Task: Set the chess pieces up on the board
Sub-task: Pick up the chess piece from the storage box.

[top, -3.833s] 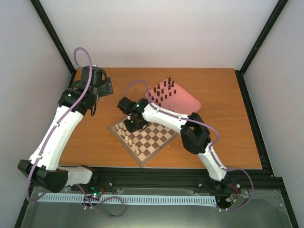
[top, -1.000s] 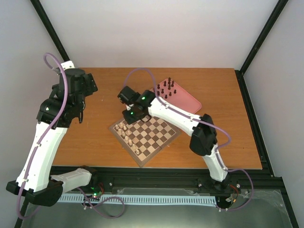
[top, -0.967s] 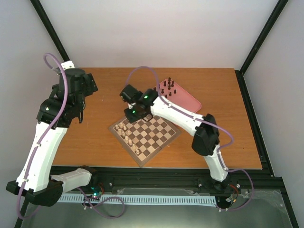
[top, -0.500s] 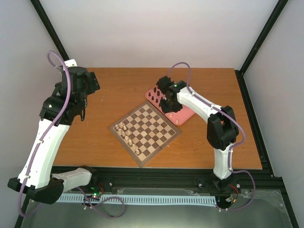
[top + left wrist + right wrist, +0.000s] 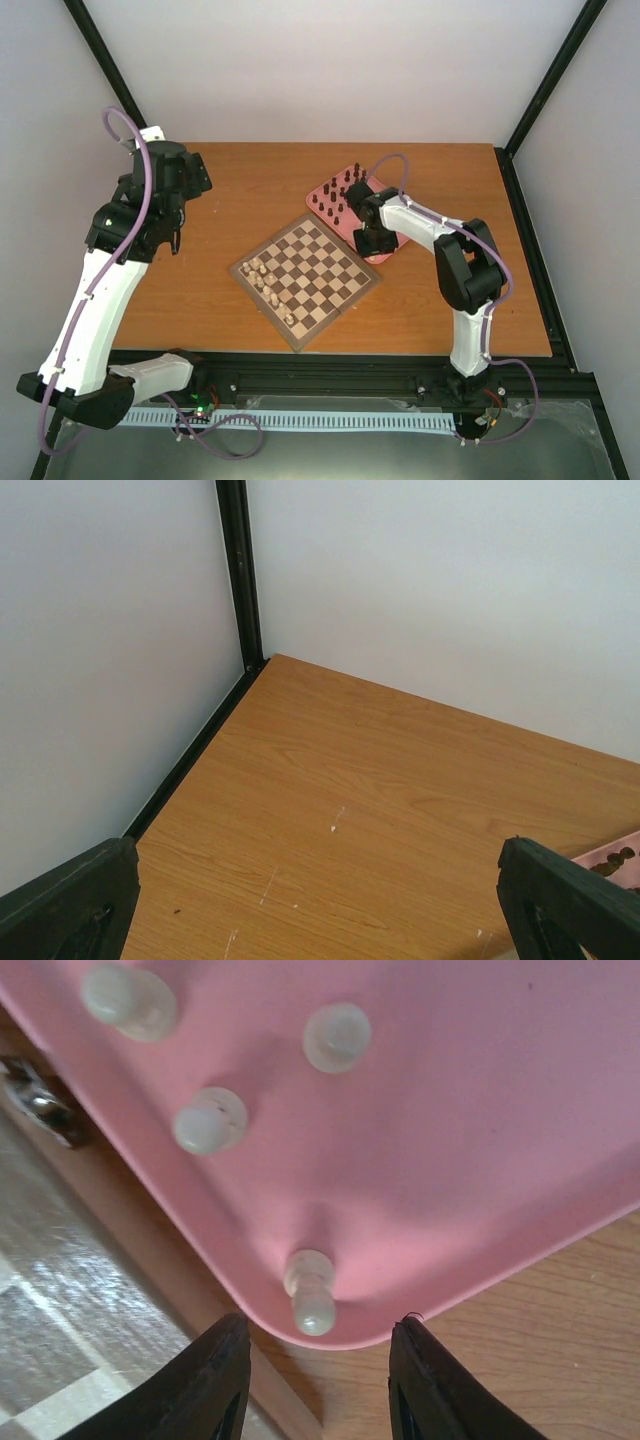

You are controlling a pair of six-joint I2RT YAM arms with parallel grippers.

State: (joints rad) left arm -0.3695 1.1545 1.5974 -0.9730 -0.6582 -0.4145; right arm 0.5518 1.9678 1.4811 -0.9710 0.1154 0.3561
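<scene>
Right tool point(image 5: 317, 1326) open astride a cream piece point(image 5: 312, 1296) at the pink tray point(image 5: 480, 1140) corner; left tool point(image 5: 315, 852) open, empty.

You have a pink tray point(image 5: 480, 1110) with rounded corners lying on the wooden bench point(image 5: 250, 180), toward its far edge and right of the middle (its near corner overhangs bare wood). Pale walls point(image 5: 330, 70) close the bench's far, left and right edges, with black posts point(image 5: 100, 60) rising at both far corners.
</scene>
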